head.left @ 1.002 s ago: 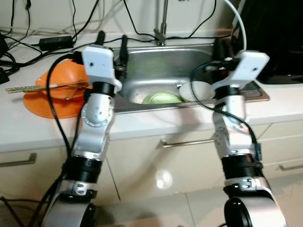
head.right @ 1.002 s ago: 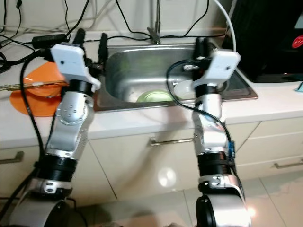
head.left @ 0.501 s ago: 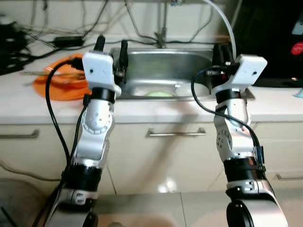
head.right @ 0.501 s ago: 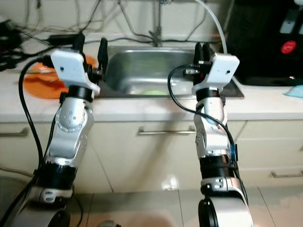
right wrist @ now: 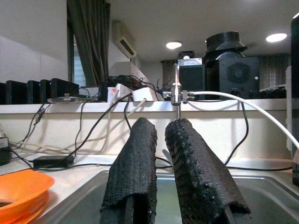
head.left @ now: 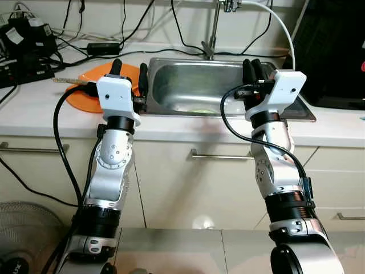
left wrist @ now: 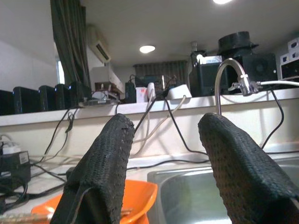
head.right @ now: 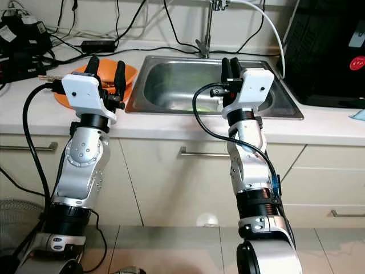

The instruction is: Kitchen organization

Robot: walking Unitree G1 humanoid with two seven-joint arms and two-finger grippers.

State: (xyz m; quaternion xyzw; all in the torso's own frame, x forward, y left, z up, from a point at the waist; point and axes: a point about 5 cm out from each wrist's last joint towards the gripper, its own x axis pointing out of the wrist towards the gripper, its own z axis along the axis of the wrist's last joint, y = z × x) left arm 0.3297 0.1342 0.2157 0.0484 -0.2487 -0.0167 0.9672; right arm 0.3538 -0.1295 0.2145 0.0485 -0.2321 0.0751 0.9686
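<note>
White countertop (head.left: 34, 114) runs across, cabinets below. Steel sink (head.left: 171, 85) set in it is the landmark; a bit of green dish (head.left: 199, 110) shows low inside the sink near its front wall. Faucet (head.left: 215, 23) rises behind the sink, white hose (head.left: 282, 28) arcing off it to the right. Black appliance (head.left: 336, 51) right of the sink. Orange bowl (head.left: 85, 85) on the counter just left of the sink, chopsticks (head.left: 65, 81) lying across it. Cables and power adapters (head.left: 28, 40) behind and left of the sink. Left gripper (head.left: 129, 74) raised at the sink's left edge, fingers spread wide, holding nothing. Right gripper (head.left: 251, 71) raised over the sink's right side, fingers narrow with a slim gap, holding nothing.
</note>
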